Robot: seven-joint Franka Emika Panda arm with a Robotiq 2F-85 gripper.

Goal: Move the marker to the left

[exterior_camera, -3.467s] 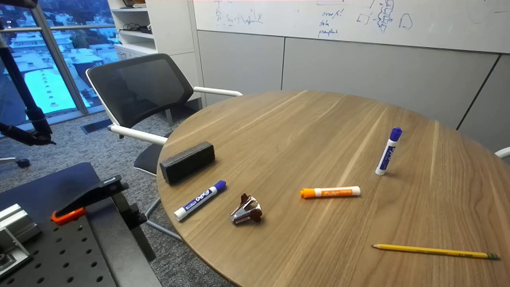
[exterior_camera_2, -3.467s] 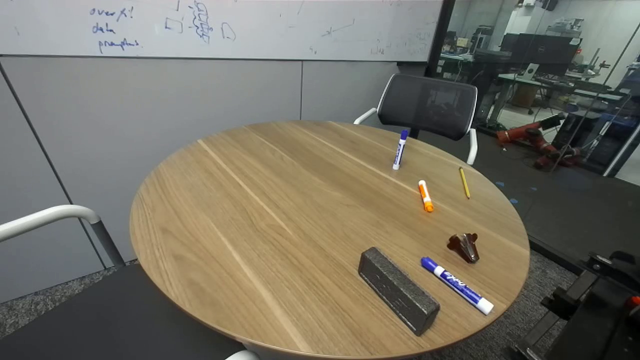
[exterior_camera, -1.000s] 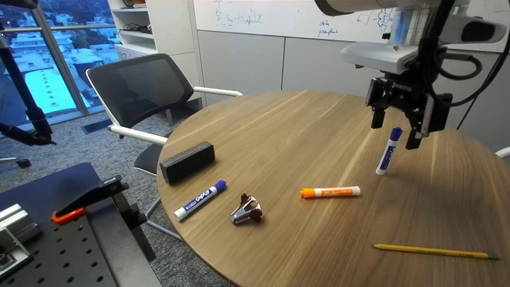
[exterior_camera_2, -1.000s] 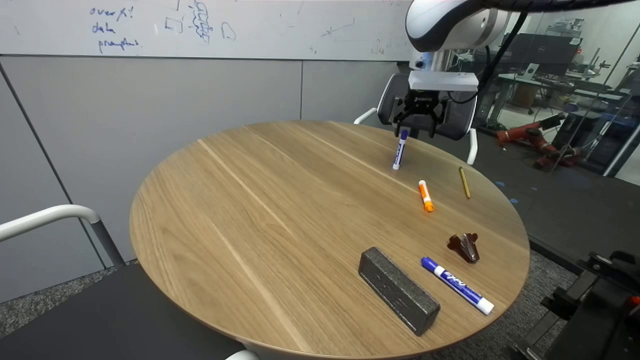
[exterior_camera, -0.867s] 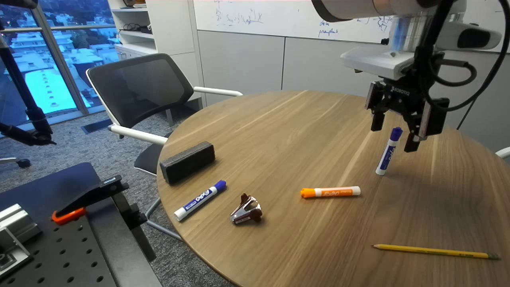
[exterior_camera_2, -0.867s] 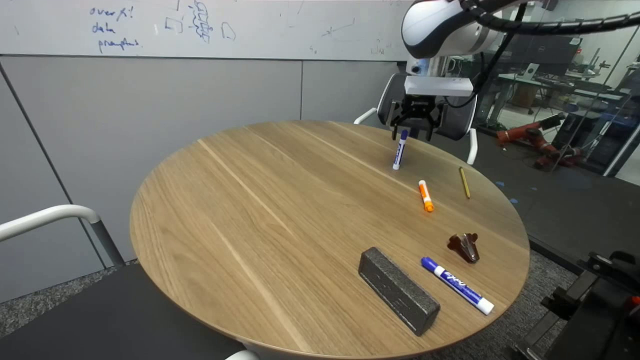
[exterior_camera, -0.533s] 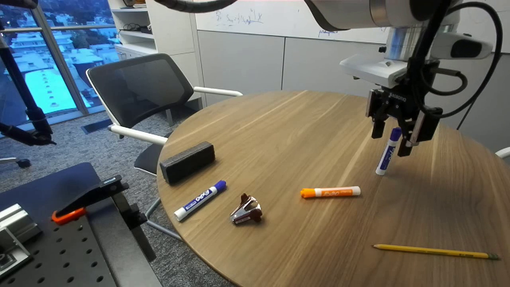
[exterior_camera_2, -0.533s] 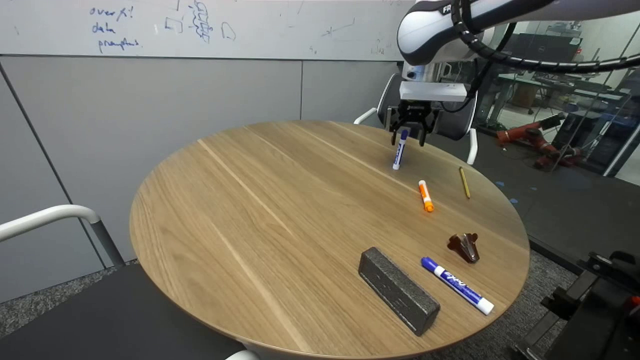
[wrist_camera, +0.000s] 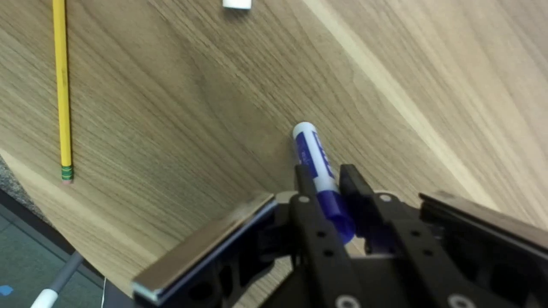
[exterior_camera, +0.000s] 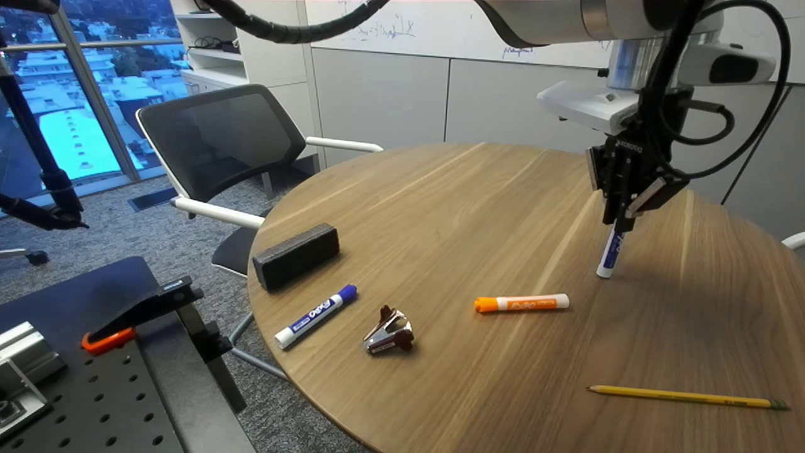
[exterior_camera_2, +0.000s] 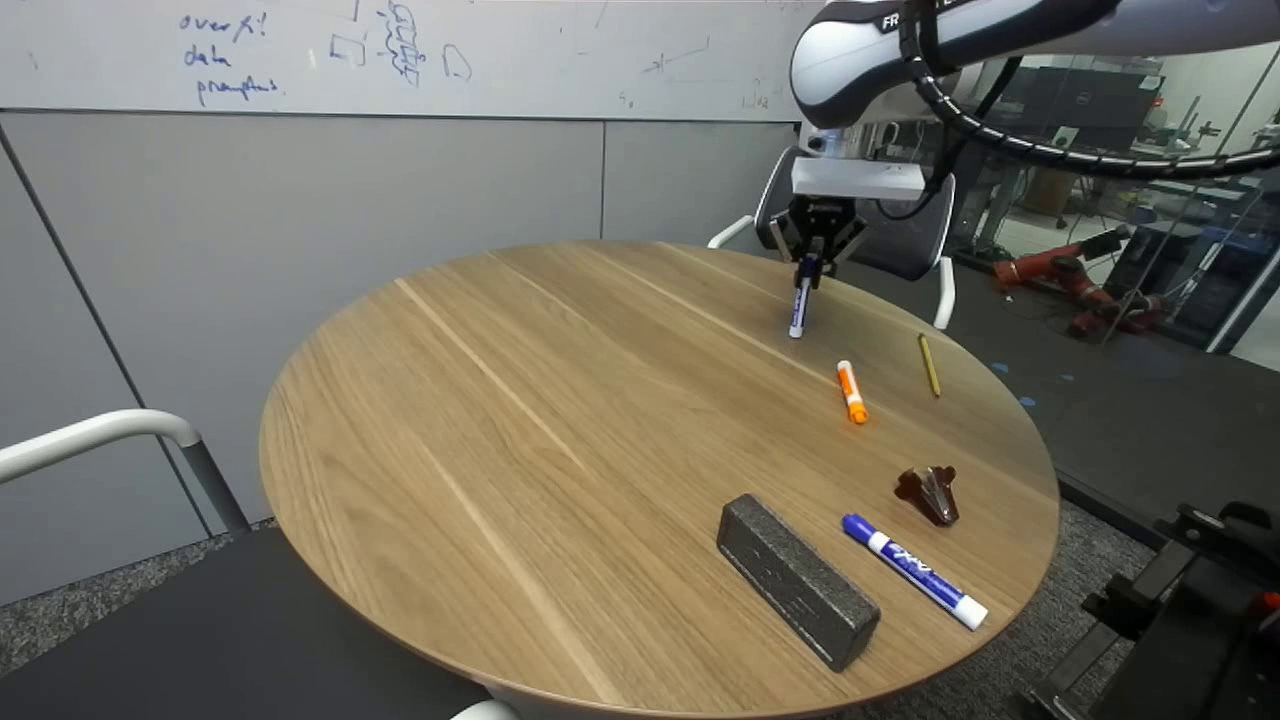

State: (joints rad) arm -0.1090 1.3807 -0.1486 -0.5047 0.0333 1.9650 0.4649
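Near the far right part of the table in an exterior view stands the marker, white-barrelled with a dark blue-purple cap and a blue label. My gripper points down from above, shut around its cap end. The cap is mostly covered by the fingers there; in an exterior view the same grip of the gripper on the marker shows. From the wrist view, the cap lies between the black fingers, and the white lower end of the marker points away. It leans slightly, its lower end at the tabletop.
An orange-and-white marker and a yellow pencil lie on the round wooden table. Farther left are a staple remover, a mostly blue marker and a black eraser block. A chair stands behind.
My gripper has come down over the upright marker, and its fingers have closed from wide apart onto the cap. The marker's lower end has shifted very slightly. The other objects have stayed put.
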